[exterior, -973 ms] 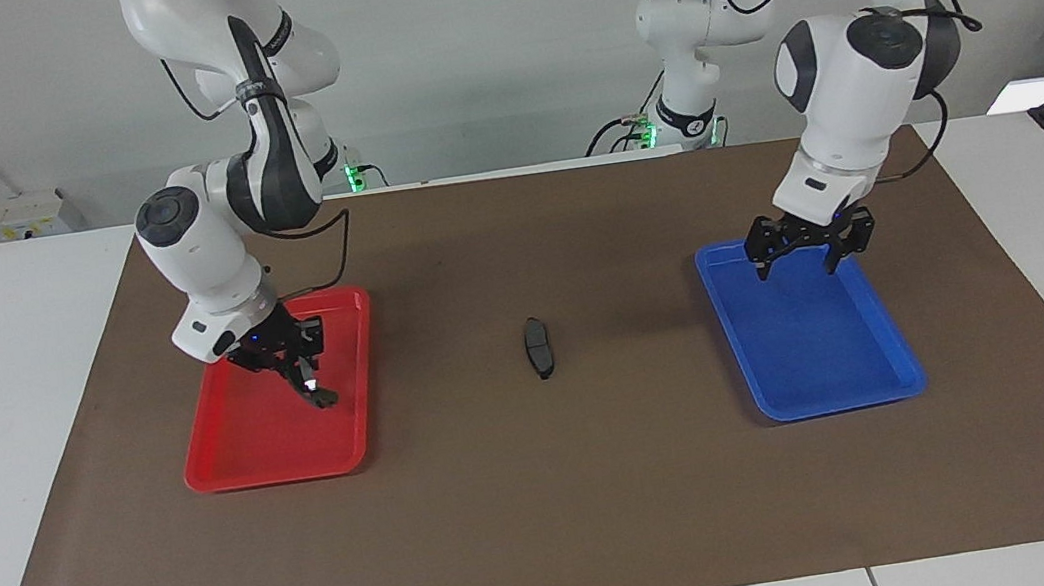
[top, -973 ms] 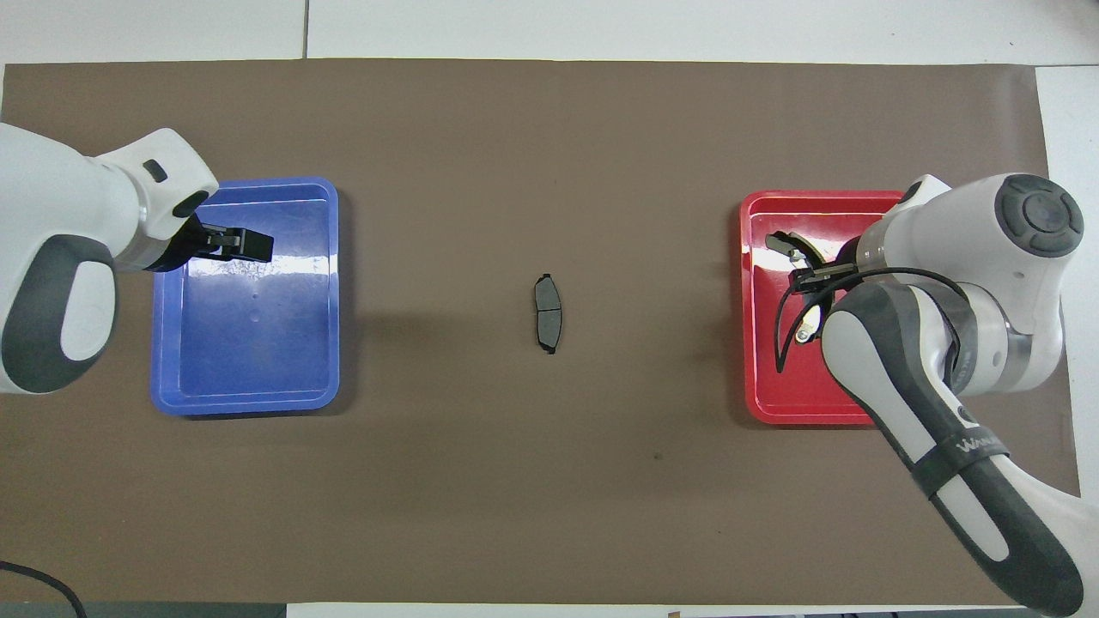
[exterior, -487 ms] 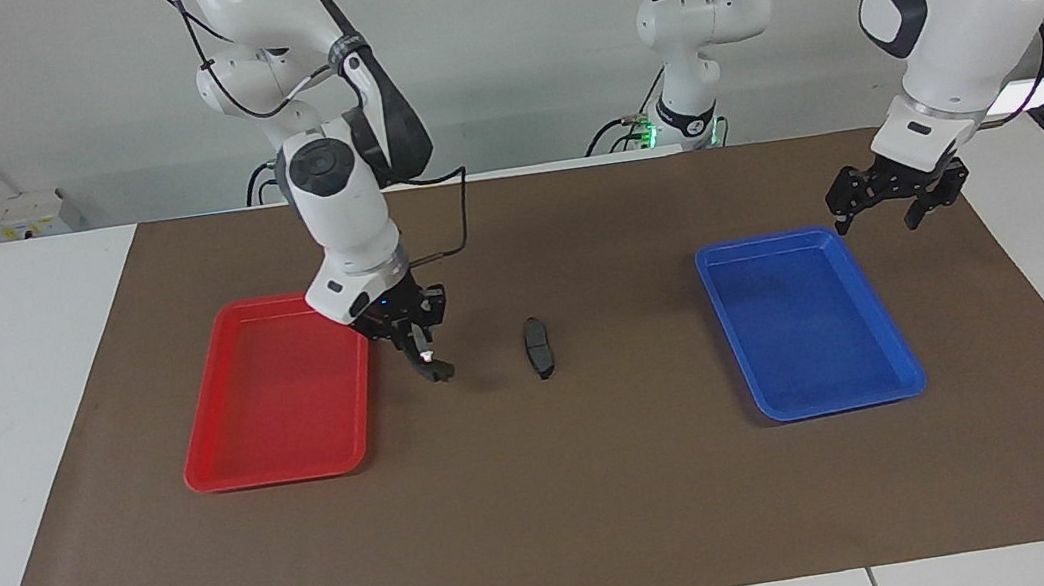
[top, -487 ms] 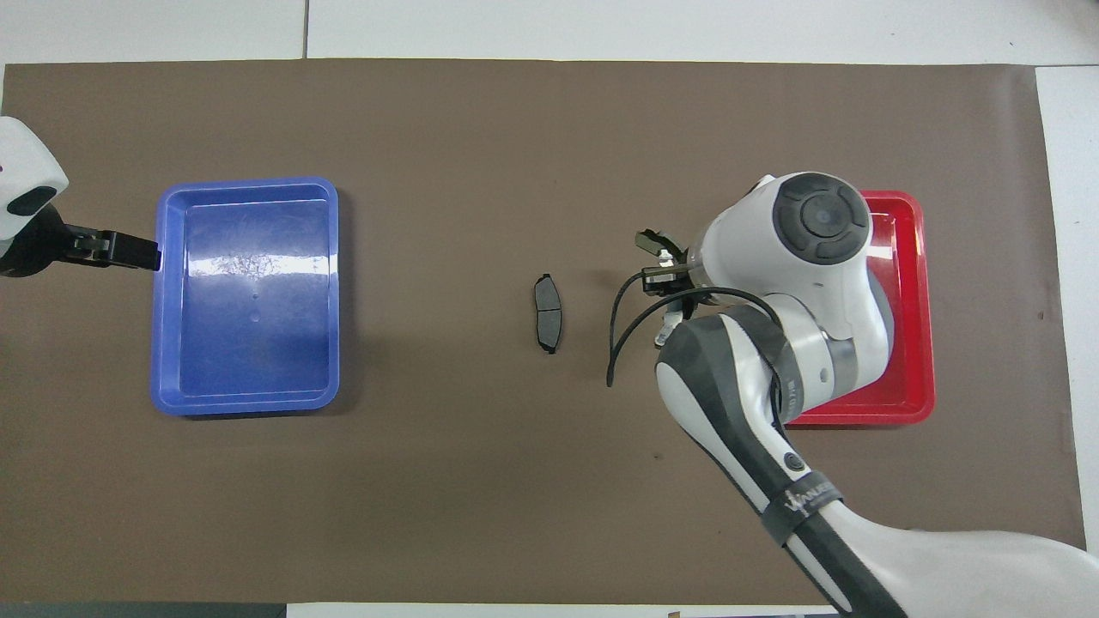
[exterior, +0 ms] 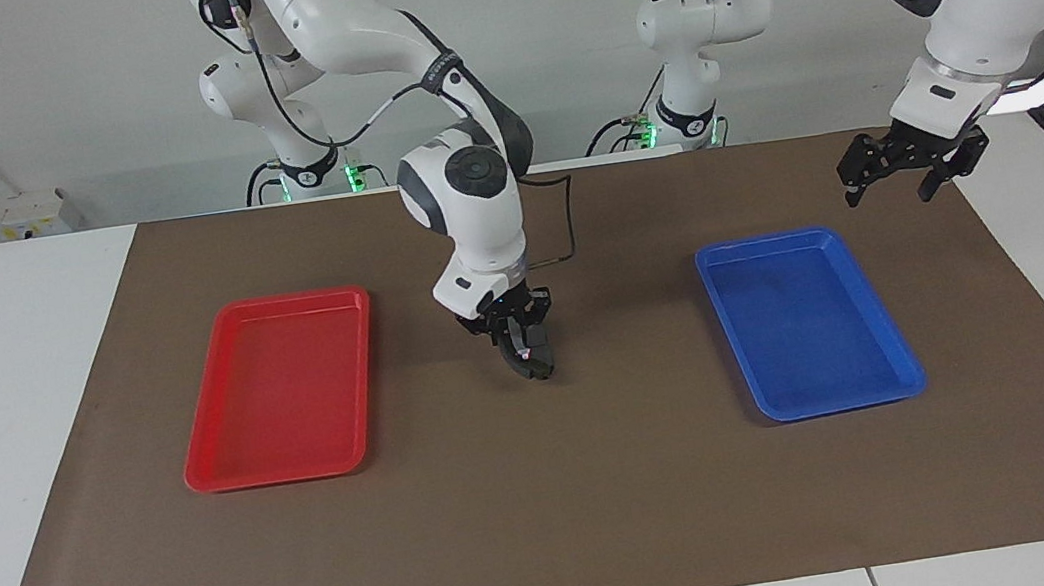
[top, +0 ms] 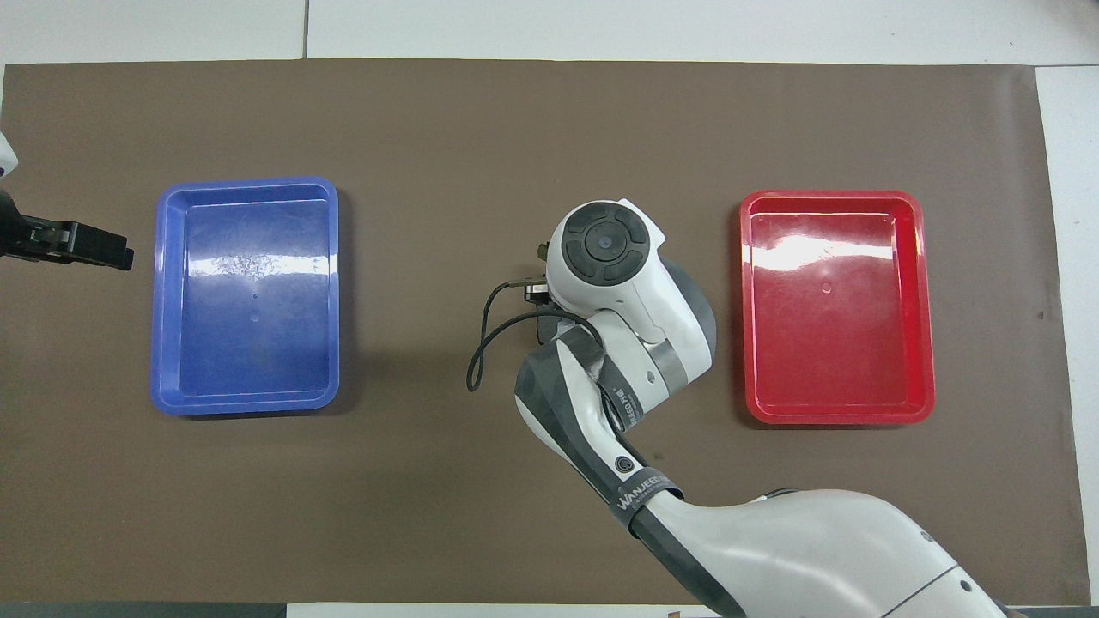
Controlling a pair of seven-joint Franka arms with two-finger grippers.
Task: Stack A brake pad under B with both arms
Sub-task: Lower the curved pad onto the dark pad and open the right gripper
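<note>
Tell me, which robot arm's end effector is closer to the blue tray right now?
The left. The left end effector hangs in the air just off the blue tray, by its outer long side. The right end effector is down over the middle of the mat, between the two trays.
</note>
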